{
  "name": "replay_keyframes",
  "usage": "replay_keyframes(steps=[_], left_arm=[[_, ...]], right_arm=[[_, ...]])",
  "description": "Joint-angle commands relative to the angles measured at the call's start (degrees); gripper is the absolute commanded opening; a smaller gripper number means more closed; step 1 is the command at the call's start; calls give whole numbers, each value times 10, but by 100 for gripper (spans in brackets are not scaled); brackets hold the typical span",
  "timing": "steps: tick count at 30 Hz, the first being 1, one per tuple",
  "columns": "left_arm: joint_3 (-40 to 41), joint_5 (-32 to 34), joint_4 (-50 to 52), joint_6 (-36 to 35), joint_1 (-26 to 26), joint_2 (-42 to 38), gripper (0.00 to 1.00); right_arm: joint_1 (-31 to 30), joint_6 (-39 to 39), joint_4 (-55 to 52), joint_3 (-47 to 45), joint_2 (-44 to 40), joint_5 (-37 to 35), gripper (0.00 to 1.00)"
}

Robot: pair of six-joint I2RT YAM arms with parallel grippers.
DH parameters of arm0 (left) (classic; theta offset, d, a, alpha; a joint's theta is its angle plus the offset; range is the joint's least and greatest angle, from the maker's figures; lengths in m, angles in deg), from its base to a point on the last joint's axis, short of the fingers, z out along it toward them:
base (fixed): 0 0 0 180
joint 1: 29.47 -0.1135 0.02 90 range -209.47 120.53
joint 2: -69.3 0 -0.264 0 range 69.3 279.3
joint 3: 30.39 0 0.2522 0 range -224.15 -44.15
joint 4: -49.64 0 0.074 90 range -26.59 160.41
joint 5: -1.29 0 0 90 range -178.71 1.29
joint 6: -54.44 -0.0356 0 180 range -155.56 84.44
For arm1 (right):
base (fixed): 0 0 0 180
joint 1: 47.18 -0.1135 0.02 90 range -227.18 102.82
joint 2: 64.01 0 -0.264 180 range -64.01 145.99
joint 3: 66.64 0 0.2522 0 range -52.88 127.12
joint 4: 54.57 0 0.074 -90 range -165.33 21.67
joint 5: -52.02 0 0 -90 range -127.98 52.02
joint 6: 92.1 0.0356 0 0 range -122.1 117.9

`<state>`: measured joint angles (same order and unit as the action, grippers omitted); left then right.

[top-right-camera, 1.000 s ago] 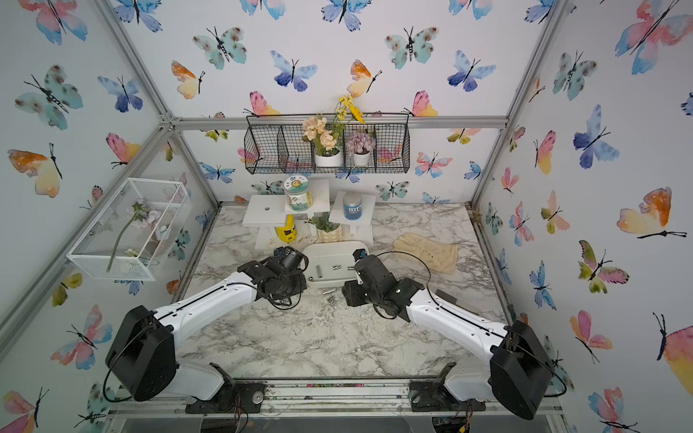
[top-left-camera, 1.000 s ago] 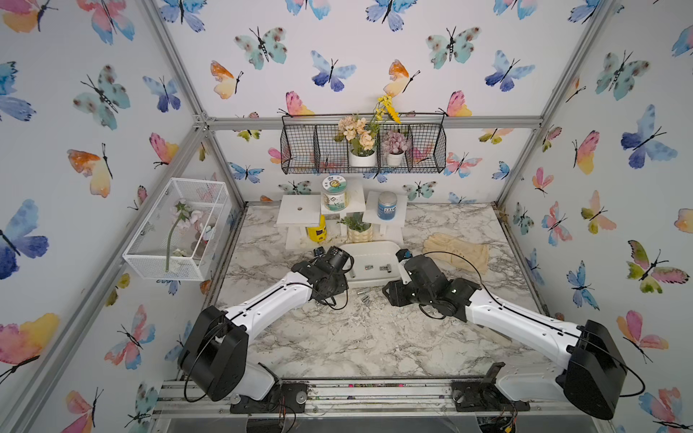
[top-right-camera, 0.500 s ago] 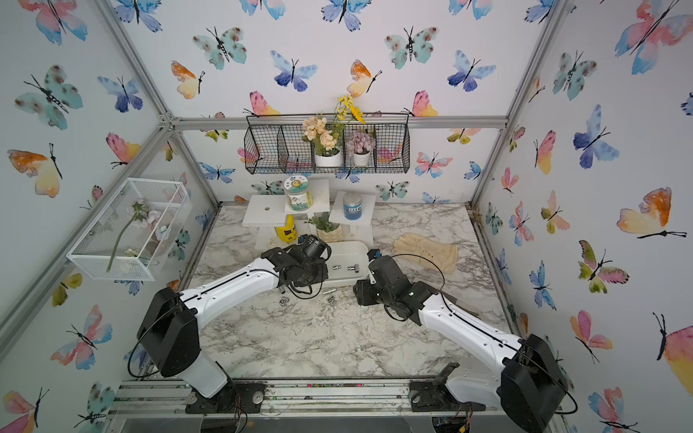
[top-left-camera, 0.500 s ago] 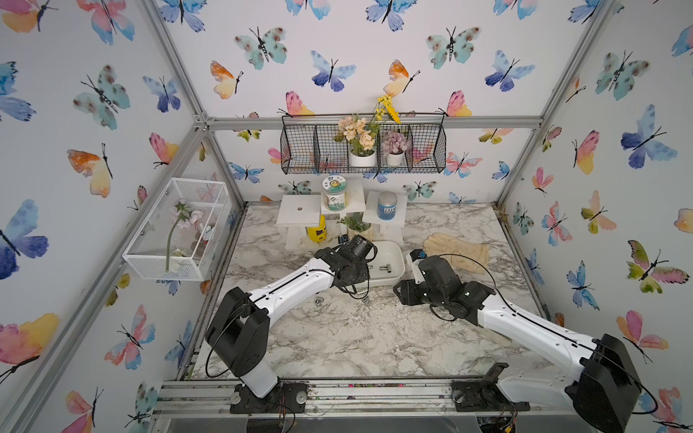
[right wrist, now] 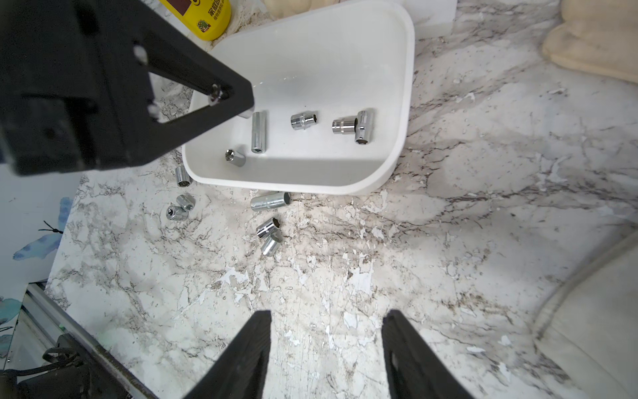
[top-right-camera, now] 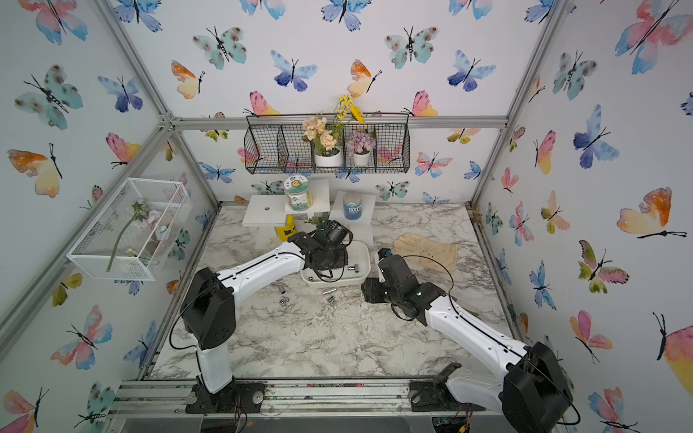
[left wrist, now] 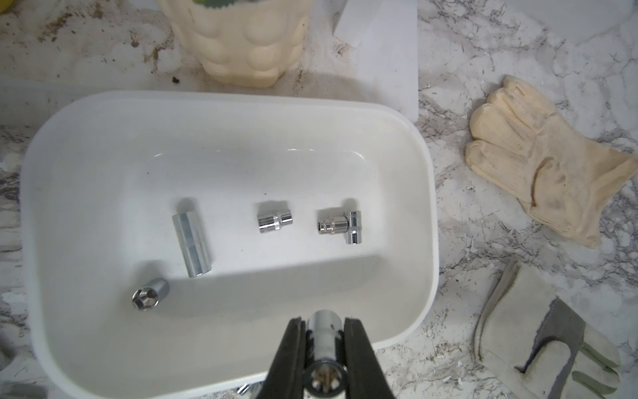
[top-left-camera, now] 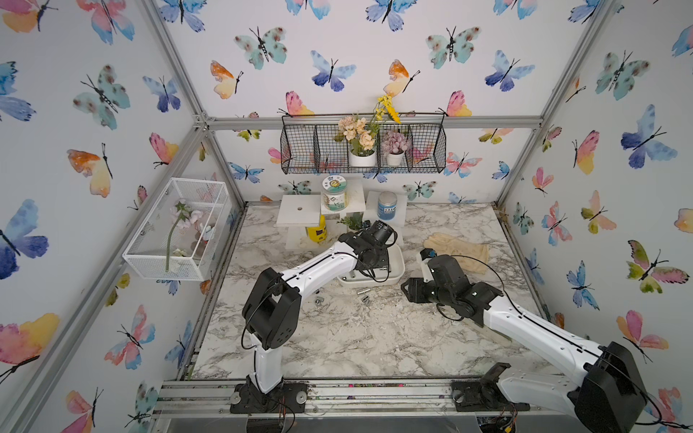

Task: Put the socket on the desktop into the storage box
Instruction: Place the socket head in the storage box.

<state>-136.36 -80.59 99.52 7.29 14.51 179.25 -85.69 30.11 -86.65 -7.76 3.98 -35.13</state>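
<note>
Left claw [left wrist: 324, 323] clenched on a socket [left wrist: 324, 340]. Its long axis runs in line with the fingers. It hangs over the storage box [left wrist: 428, 193], just inside one long wall. Five sockets [left wrist: 274, 221] lie within. A release should land it inside.

Right claw [right wrist: 327, 314] released, empty, farther from the box.

Loose sockets [top-left-camera: 364, 298] lie on the desk [top-left-camera: 356, 337], just below the box at frame centre in a top view. Marble surface flaking. Butterfly walls [top-left-camera: 375, 56] all round.

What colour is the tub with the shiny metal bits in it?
The shallow glossy rectangular storage box is plain white, clearest in the left wrist view.
</note>
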Motion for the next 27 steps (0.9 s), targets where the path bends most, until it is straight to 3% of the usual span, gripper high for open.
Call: replay_keyframes(steps=[1,27], left_arm=[[-17,25,8,-25,0,28,0],[-59,25,-24,-38,-3,141,2]], right_arm=[[3,10,-1,-7,-2,7,57],[3,19,5,-41,-18,-2,57]])
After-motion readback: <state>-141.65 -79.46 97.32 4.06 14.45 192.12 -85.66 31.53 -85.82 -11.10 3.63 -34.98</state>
